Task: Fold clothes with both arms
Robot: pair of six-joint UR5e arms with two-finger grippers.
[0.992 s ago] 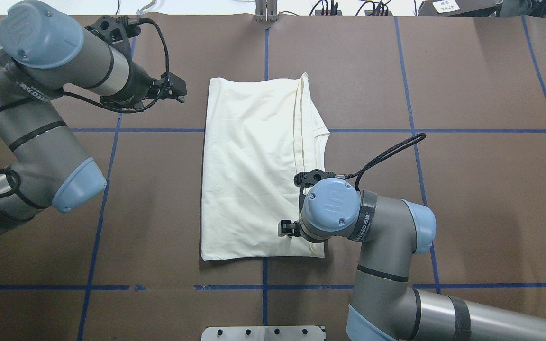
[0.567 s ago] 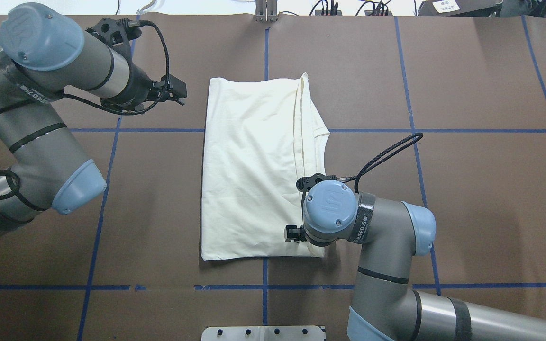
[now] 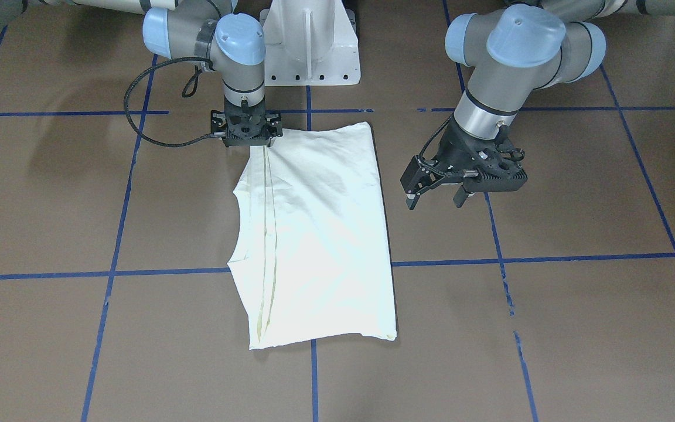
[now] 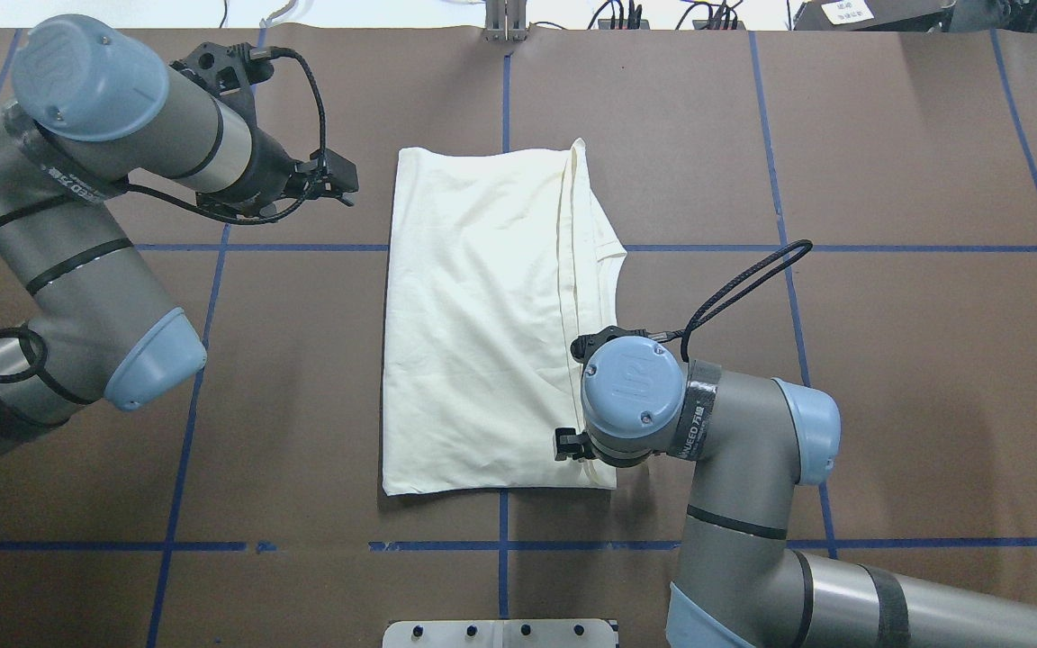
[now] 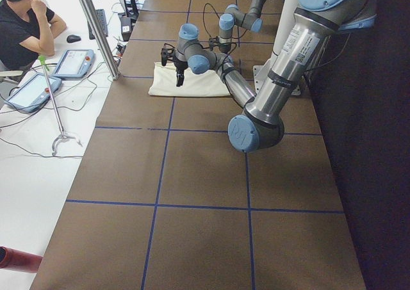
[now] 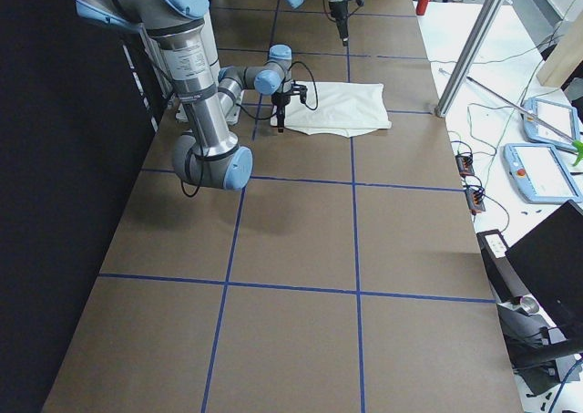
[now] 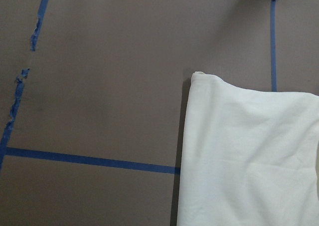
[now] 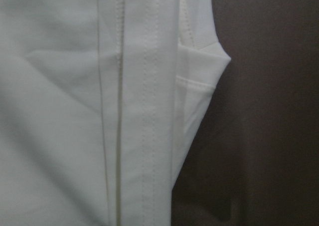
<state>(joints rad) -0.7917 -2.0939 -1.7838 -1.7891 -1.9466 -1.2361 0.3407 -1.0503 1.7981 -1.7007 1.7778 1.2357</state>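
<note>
**Bench, nearest the robot.** The white pedestal base (image 3: 309, 53) stands at the middle of the near edge. Just beyond it the right end effector (image 3: 248, 139) points straight down on the near right corner of the shirt (image 4: 473, 324). The wrist above it hides its fingers, and they do not appear in the right wrist view, so it cannot be told whether the jaws are parted or closed on cloth.

**Middle of the bench.** The shirt lies flat on the brown bench (image 4: 888, 360) as a long rectangle, with its long sides running from the near edge toward the far edge. It straddles the central blue tape line (image 4: 502, 576). The side that shows is plain cream-white, with no print visible. Its left side is a smooth folded edge. Along its right side run stacked, stitched hems, and a curved flap (image 4: 607, 247) juts out past them. Faint creases cross the cloth, but it is nowhere bunched.

**Farther out.** The left end effector (image 3: 435, 202) hovers above the bench just beside the far left corner of the shirt and apart from it. Its jaws are spread and it carries nothing.

**Stage, as judged.** The lengthwise folding appears to be done, with the sides brought in to give the narrow panel. The crosswise fold of one short end onto the other appears to remain. The protruding flap on the right may need tucking in for a tidy result.
</note>
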